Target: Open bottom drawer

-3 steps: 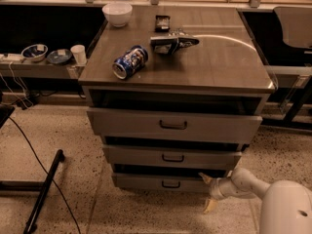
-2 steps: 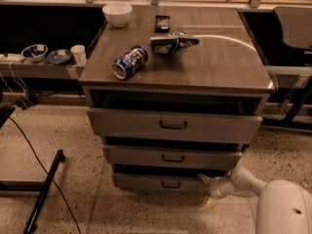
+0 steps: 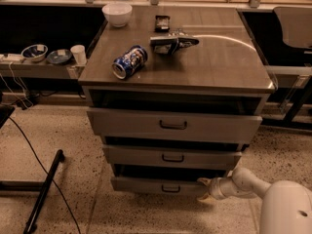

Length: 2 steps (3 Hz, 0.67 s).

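Observation:
The bottom drawer is the lowest of three grey drawers in the cabinet, with a slim front and a small dark bar handle. It stands slightly pulled out, with a dark gap above it. My gripper on the white arm is at the drawer's right front corner, low near the floor, with one finger above the front edge and one below.
The middle drawer and top drawer also stand slightly out. On the cabinet top lie a blue can, a white bowl and a dark tool. A black stand leg lies on the floor at left.
My gripper and arm have shifted slightly left along the bottom drawer's right corner. The drawer front has come out slightly further.

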Available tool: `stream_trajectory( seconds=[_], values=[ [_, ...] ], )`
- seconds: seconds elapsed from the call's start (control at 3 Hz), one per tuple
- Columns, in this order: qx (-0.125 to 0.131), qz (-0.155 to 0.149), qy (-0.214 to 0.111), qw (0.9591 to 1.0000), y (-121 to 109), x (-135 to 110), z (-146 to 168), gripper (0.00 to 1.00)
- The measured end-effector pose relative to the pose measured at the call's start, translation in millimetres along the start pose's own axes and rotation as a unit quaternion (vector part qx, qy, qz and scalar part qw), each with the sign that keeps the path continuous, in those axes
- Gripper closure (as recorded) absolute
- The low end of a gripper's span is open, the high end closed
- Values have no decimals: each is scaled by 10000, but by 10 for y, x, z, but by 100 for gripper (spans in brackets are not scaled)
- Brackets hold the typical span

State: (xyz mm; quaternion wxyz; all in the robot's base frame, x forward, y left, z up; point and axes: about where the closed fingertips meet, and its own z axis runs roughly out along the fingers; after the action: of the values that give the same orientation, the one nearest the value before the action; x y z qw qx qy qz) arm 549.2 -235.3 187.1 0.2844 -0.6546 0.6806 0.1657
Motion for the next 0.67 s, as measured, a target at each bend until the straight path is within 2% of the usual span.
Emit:
stream_trajectory(
  seconds=[0.33,0.67],
  values=[
    [-42,-53,-134,9999,134,-106,-152,51],
    [-120,-185,-261,9994,328,-268,-310,47]
  ],
)
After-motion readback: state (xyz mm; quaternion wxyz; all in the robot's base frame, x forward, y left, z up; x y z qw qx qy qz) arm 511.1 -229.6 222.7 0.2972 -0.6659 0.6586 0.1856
